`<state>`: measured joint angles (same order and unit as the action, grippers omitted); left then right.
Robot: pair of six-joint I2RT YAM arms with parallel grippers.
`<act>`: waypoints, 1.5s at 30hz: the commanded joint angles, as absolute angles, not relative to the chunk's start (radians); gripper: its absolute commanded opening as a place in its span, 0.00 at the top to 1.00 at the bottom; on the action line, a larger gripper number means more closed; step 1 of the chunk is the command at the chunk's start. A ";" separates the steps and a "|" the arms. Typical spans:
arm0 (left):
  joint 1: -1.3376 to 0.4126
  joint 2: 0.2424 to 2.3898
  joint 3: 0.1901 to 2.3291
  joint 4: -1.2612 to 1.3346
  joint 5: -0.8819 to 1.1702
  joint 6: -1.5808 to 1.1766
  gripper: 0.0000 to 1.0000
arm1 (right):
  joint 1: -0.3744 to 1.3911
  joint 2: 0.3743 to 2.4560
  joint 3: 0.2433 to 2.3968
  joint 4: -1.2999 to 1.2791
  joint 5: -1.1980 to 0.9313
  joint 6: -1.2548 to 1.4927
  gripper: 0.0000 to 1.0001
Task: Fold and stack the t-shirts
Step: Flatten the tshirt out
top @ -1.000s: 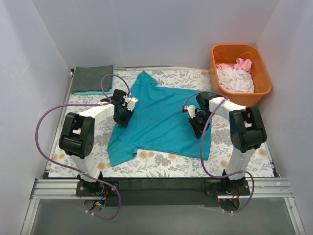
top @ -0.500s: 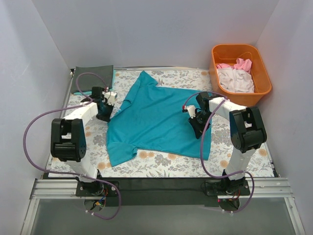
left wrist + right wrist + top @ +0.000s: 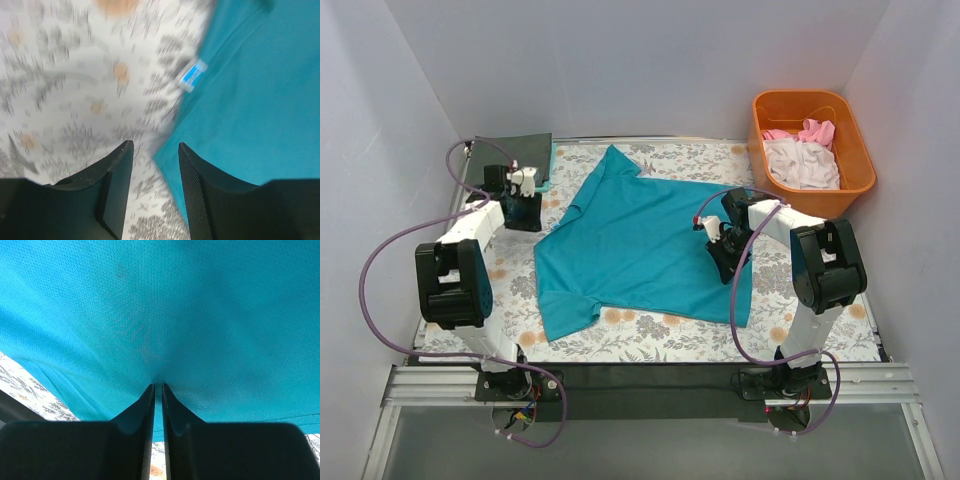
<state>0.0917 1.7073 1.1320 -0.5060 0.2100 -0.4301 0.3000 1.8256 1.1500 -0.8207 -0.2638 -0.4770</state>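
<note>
Three plain walls box the scene in: back wall (image 3: pixel 640 60), left wall (image 3: pixel 370 150) and right wall (image 3: pixel 920 150), all pale lavender-white, bare, matte. Light is soft and even, with only faint shadows. The desk (image 3: pixel 650 345) fills the space wall to wall under a white covering with a grey-and-orange flower print. Orange plastic tub (image 3: pixel 759 135) in the far right corner. Black strip (image 3: pixel 650 390) and metal rail (image 3: pixel 430 385) run along the near edge. Grey floor (image 3: pixel 650 450) in front.

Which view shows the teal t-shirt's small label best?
Left wrist: the label shows close, near the edge of the teal t-shirt. The top view makes it too small; the right wrist sees only cloth.
</note>
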 commanded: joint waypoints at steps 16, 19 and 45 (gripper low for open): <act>-0.198 2.037 1.519 -0.394 0.109 -0.526 0.62 | 0.287 1.845 1.144 -0.834 -0.199 -0.495 0.84; -0.201 2.071 1.529 -0.394 0.117 -0.531 0.62 | 0.288 1.851 1.141 -0.833 -0.198 -0.497 0.84; -0.098 2.137 1.632 -0.290 -0.028 -0.554 0.77 | 0.255 1.960 1.273 -0.819 -0.159 -0.509 0.84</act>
<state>-0.1184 2.1269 1.5936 -0.3153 0.0402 -0.5583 0.2684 1.8923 1.2251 -0.9058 -0.2493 -0.4740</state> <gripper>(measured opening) 0.189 0.155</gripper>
